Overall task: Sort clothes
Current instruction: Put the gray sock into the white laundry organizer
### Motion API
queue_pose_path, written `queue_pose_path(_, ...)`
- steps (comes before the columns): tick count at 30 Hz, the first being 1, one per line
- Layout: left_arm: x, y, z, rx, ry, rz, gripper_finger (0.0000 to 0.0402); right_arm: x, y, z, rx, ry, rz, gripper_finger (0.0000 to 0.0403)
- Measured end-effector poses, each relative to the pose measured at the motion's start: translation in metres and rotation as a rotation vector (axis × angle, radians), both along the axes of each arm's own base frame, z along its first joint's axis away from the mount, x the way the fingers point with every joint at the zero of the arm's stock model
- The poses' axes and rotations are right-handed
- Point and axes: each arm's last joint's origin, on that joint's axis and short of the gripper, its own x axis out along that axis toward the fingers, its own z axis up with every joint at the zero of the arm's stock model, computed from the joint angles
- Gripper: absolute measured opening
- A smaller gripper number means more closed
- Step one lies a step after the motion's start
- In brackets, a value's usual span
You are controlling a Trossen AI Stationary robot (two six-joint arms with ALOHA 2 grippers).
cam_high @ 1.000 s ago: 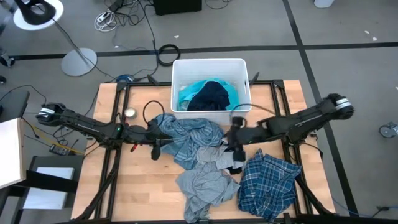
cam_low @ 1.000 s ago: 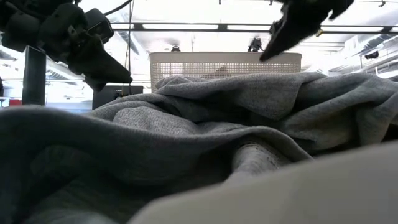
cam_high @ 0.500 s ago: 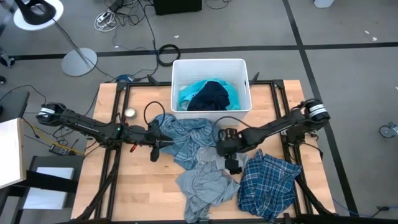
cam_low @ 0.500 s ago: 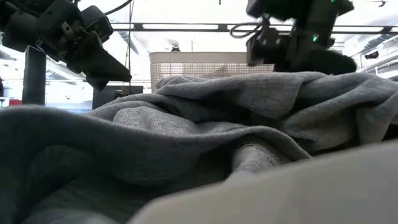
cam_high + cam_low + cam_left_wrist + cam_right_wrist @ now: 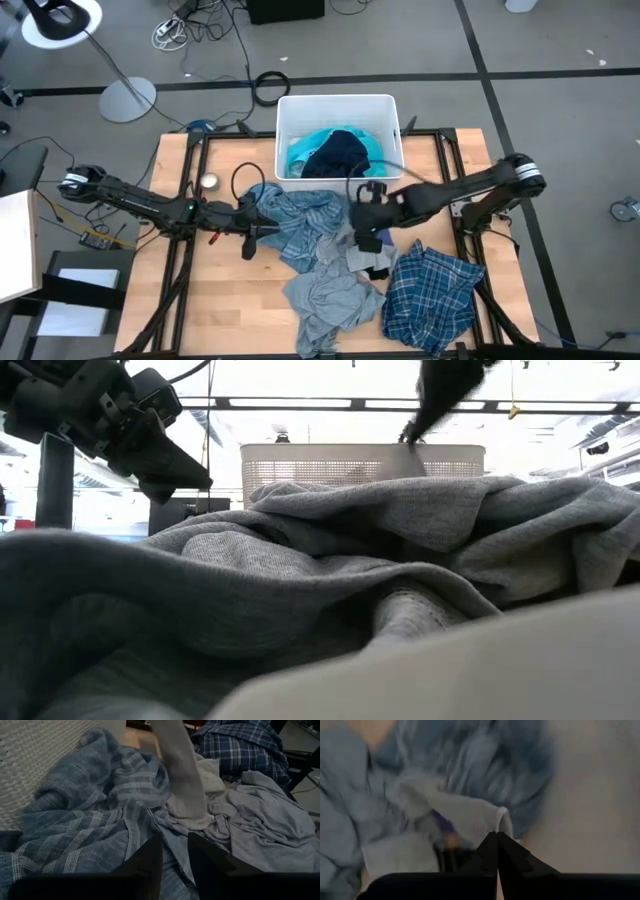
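Note:
A heap of clothes lies mid-table: a blue striped shirt, a grey garment, a pale grey garment and a blue-and-white plaid shirt. A turquoise garment and a navy one lie in the white bin at the far edge. My right gripper is shut on the pale garment above the heap's middle. My left gripper hangs open over the striped shirt's left edge, its fingers apart. My right gripper pinches a folded edge of the pale grey garment between its shut fingers, coming from above and pointing down. That part is drawn up in a strip below the fingers, while the garment's lower end stays on the heap.
Bare wood shows at the table's near left and far right. A small round thing and a black cable loop lie left of the bin. The grey garment fills the low view.
My right gripper went down onto the middle of the heap, took hold of the pale grey garment, then rose and drew back toward the bin. The garment's held part has been pulled up into a strip; its lower end has stayed on the heap.

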Motion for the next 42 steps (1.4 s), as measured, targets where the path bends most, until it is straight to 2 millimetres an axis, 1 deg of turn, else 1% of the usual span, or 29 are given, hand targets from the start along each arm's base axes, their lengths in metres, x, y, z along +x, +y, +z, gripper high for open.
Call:
queue_pose_path(3, 0.0, 0.0, 0.0, 0.0, -0.002, 0.0, 0.0096, 0.0, -0.003, 0.046, -0.108, -0.118, 0.034, 0.0002)
queue_pose_path(5, 0.0, 0.0, 0.001, -0.001, -0.006, 0.0, 0.0096, 0.001, -0.011, 0.077, -0.196, -0.187, 0.053, 0.0001)
queue_pose_path(8, 0.001, 0.0, 0.002, -0.003, -0.018, 0.0, 0.0096, 0.0, -0.031, 0.125, -0.302, -0.302, 0.018, 0.0001)
queue_pose_path(10, 0.001, 0.0, 0.003, -0.007, -0.037, 0.0, 0.0096, 0.0, -0.046, 0.152, -0.344, -0.384, -0.028, 0.0001)
queue_pose_path(15, 0.002, 0.0, 0.007, -0.017, -0.071, 0.001, 0.0096, -0.007, -0.088, 0.202, -0.455, -0.607, -0.143, 0.0001)
queue_pose_path(18, 0.002, -0.001, 0.006, -0.025, -0.067, -0.02, 0.0096, -0.013, -0.11, 0.218, -0.496, -0.707, -0.23, 0.0001)
queue_pose_path(20, 0.002, -0.001, 0.006, -0.03, -0.064, -0.031, 0.0096, -0.015, -0.121, 0.219, -0.491, -0.719, -0.248, 0.0001)
queue_pose_path(22, 0.002, -0.002, 0.006, -0.032, -0.064, -0.035, 0.0096, -0.012, -0.13, 0.215, -0.429, -0.722, -0.234, 0.0003)
queue_pose_path(24, 0.002, -0.002, 0.006, -0.032, -0.064, -0.035, 0.0096, -0.01, -0.136, 0.206, -0.339, -0.693, -0.205, 0.0007)
queue_pose_path(25, 0.002, -0.002, 0.006, -0.032, -0.064, -0.036, 0.0096, -0.006, -0.139, 0.2, -0.292, -0.688, -0.205, 0.001)
queue_pose_path(27, 0.002, -0.002, 0.006, -0.034, -0.059, -0.042, 0.0096, 0.0, -0.145, 0.189, -0.185, -0.684, -0.263, 0.0018)
queue_pose_path(29, 0.002, -0.002, 0.006, -0.035, -0.057, -0.042, 0.0096, 0.005, -0.148, 0.178, -0.101, -0.65, -0.328, 0.003)
queue_pose_path(31, 0.002, -0.002, 0.005, -0.037, -0.051, -0.04, 0.0096, 0.003, -0.151, 0.17, -0.059, -0.583, -0.339, 0.0048)
queue_pose_path(33, 0.002, -0.002, 0.005, -0.038, -0.051, -0.04, 0.0096, 0.001, -0.151, 0.166, -0.038, -0.545, -0.356, 0.0072)
queue_pose_path(35, 0.002, -0.002, 0.004, -0.037, -0.043, -0.04, 0.0096, -0.006, -0.149, 0.164, -0.017, -0.504, -0.374, 0.0099)
queue_pose_path(37, 0.002, -0.002, 0.004, -0.038, -0.045, -0.04, 0.0096, -0.016, -0.142, 0.165, 0.031, -0.477, -0.383, 0.0125)
queue_pose_path(40, 0.001, -0.002, 0.004, -0.048, -0.04, -0.035, 0.0096, -0.035, -0.124, 0.164, 0.166, -0.381, -0.325, 0.0158)
queue_pose_path(42, 0.001, -0.002, 0.004, -0.049, -0.04, -0.035, 0.0096, -0.043, -0.108, 0.159, 0.237, -0.295, -0.289, 0.0172)
